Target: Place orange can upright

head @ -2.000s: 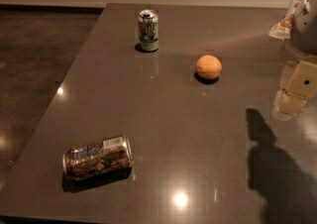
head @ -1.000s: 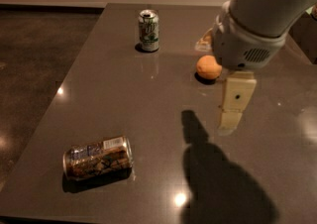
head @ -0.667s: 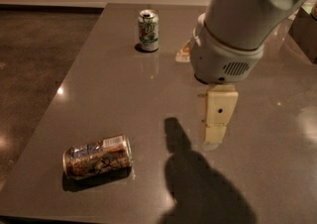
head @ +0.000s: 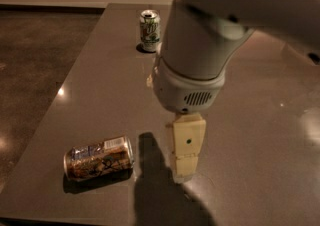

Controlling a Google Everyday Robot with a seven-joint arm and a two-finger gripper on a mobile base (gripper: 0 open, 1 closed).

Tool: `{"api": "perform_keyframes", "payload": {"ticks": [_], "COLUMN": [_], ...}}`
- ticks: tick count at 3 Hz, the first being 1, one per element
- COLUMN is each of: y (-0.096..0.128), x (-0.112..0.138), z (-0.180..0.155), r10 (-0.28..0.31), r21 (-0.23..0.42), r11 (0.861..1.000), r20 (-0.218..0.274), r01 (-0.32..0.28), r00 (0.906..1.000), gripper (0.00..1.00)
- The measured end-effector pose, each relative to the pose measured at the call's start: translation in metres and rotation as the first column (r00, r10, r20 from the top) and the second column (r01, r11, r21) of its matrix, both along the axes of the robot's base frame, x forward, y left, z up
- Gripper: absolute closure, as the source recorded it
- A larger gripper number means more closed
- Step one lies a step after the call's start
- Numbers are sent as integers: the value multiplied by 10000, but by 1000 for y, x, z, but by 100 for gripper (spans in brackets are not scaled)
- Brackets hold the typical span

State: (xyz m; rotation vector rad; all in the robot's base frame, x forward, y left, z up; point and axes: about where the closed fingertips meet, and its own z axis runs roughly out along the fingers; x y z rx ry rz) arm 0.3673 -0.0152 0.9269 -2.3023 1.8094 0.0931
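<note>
The orange can (head: 99, 157) lies on its side near the front left corner of the dark table (head: 100, 85), its silver top pointing right. It has a copper body with dark graphics and a white label patch. My gripper (head: 186, 162) hangs from the large grey arm above the table, a short way to the right of the can and apart from it. It holds nothing that I can see.
A green-and-white can (head: 150, 30) stands upright at the back of the table. The arm's body (head: 200, 55) hides the middle of the table behind it. The table's left edge (head: 55, 115) borders a dark floor.
The arm has swung from the right side towards the front left, closer to the lying can, and now covers the round orange fruit. The cans have not moved.
</note>
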Motion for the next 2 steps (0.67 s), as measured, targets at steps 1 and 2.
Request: {"api": "perform_keyframes", "payload": {"ticks": [1,2], "y": [23,46], "x": [-7,-4], "z": [-17,-33], "r10": [111,154], "r21": [-121,-168], "r11": [9999,9997], "r20": [-159,-193], "r01": [-113,-157], "r00": [9998,9997], "gripper": [0,0]}}
